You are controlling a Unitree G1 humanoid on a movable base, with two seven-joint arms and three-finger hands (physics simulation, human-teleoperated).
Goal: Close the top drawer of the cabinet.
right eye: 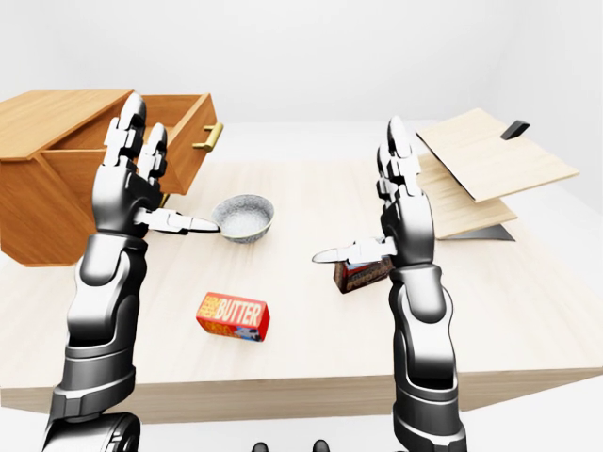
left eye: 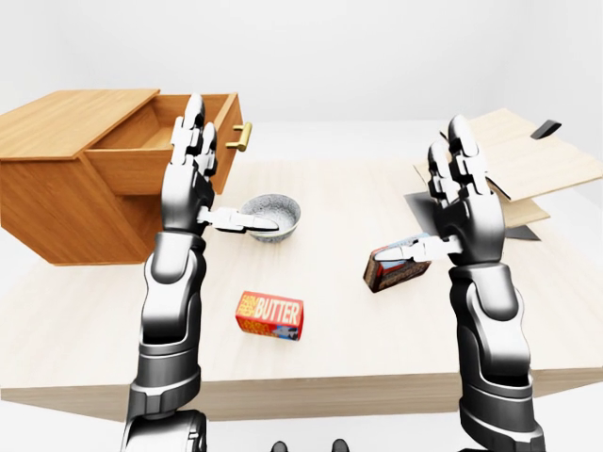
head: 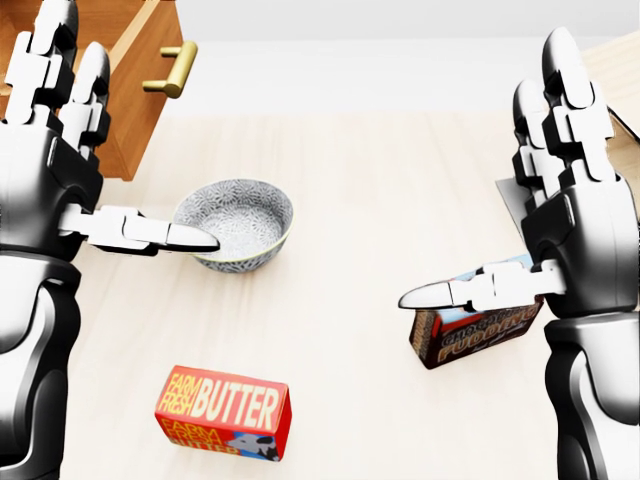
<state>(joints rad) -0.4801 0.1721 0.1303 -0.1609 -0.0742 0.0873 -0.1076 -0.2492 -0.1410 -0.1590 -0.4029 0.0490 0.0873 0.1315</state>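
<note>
Pale wood table [left eye: 377, 348] in white sim room, top drawer [left eye: 179, 141] of cabinet [left eye: 66, 179] pulled out, upper left of left-eye view.

Drawer w/ brass handle [left eye: 242, 137] sticks out toward table centre. Left hand [left eye: 191, 179] raised just beside drawer face, fingers spread, holding nothing; right hand [left eye: 464, 202] up too, fingers apart, empty. Bowl [head: 235, 222], butter box [head: 225, 412], pudding box [head: 470, 335] lie near, untouched. Step: pre-contact approach, prob. Next: left palm onto drawer face, push it in toward cabinet.
</note>
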